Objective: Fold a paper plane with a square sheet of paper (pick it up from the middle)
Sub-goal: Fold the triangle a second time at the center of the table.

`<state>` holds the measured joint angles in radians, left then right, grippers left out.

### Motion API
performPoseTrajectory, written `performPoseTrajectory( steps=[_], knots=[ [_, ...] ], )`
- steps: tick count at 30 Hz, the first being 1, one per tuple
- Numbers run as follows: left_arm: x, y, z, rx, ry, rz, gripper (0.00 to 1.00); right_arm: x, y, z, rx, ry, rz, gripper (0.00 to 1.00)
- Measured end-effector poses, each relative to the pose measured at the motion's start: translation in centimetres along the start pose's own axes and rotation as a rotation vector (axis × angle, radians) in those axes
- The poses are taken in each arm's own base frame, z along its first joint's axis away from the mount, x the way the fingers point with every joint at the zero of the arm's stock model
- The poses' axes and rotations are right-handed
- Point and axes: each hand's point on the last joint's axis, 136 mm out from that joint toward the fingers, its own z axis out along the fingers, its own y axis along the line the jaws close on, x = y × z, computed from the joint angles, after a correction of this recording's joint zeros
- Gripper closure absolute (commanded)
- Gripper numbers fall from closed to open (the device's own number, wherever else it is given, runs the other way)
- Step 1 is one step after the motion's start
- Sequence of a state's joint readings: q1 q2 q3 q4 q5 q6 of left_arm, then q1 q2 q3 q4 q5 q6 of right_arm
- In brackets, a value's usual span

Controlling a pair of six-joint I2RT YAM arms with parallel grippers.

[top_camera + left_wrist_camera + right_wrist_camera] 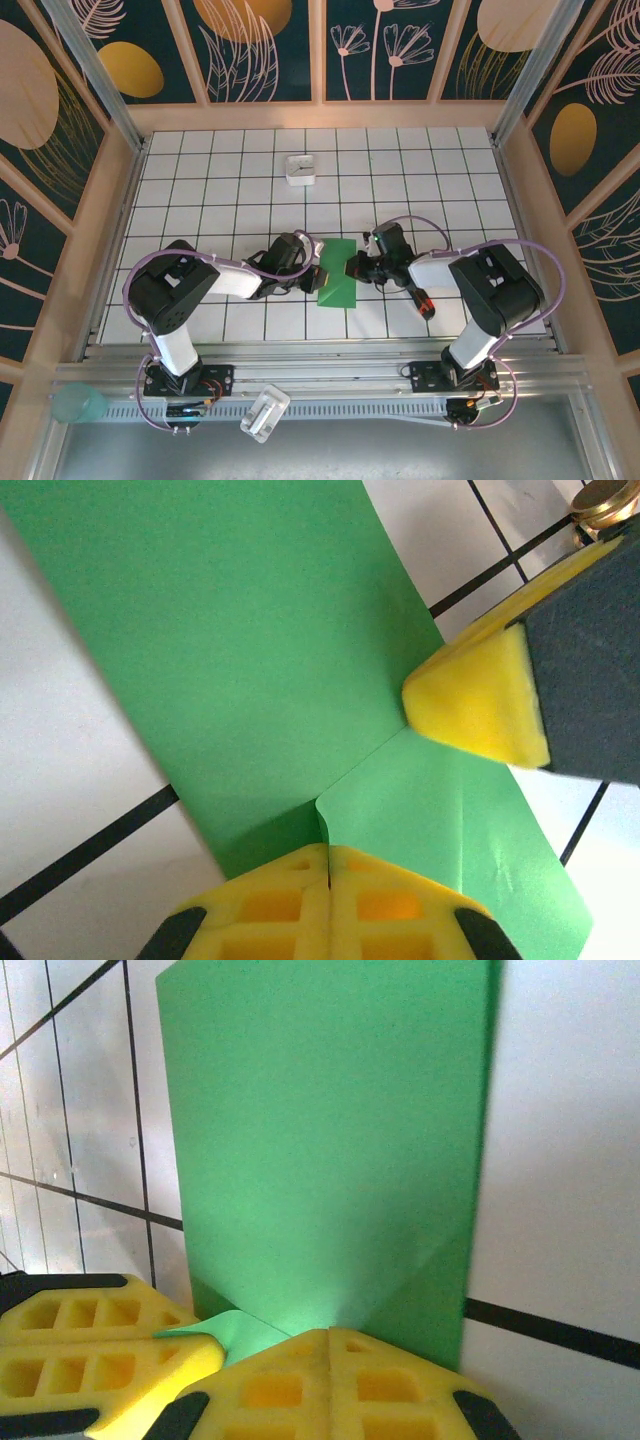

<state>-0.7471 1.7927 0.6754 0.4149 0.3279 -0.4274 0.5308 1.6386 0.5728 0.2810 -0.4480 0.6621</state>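
Note:
The square sheet of paper [338, 276] is bright green and lies folded on the tiled table between both arms. In the left wrist view the sheet of paper [240, 650] shows a crease and a lighter flap whose lifted corner runs into the seam of my left gripper [329, 858], which is shut on it. My right gripper [354, 268] is shut, and its yellow fingertip [478, 702] presses on the paper where the creases meet. In the right wrist view the paper [330, 1140] lies beyond the shut right gripper [330, 1340], with the left gripper's fingers [100, 1345] at lower left.
A small white box [301, 168] sits at the back middle of the table. A red-and-black screwdriver [424, 301] lies beside the right arm. A teal cup [78, 403] and a white object [265, 412] rest on the near ledge. Side walls enclose the table.

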Motion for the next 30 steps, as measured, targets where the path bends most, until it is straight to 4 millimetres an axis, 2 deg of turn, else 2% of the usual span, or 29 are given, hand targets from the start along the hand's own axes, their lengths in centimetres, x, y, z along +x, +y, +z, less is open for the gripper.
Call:
performPoseTrajectory(
  steps=[10,12,16,21,24,30],
  knots=[
    [-0.1,0.0,0.0,-0.001,-0.001,0.004,1.0,-1.7,-2.2,-2.2,0.066,-0.053,0.018,1.0],
    [-0.1,0.0,0.0,-0.001,-0.001,0.004,1.0,-2.0,-1.9,-2.9,0.068,-0.066,0.011,1.0],
    [-0.1,0.0,0.0,-0.001,-0.002,0.004,1.0,-2.3,0.2,-3.7,0.028,-0.09,-0.039,1.0],
    [-0.1,0.0,0.0,-0.001,-0.002,0.004,1.0,-0.9,2.8,-2.8,-0.009,-0.05,-0.097,1.0],
    [-0.1,0.0,0.0,-0.002,-0.001,0.004,1.0,0.1,3.6,-1.6,-0.018,-0.012,-0.113,1.0],
    [-0.1,0.0,0.0,-0.002,0.0,0.004,1.0,1.0,2.8,-0.1,0.001,0.028,-0.104,1.0]
  ],
)
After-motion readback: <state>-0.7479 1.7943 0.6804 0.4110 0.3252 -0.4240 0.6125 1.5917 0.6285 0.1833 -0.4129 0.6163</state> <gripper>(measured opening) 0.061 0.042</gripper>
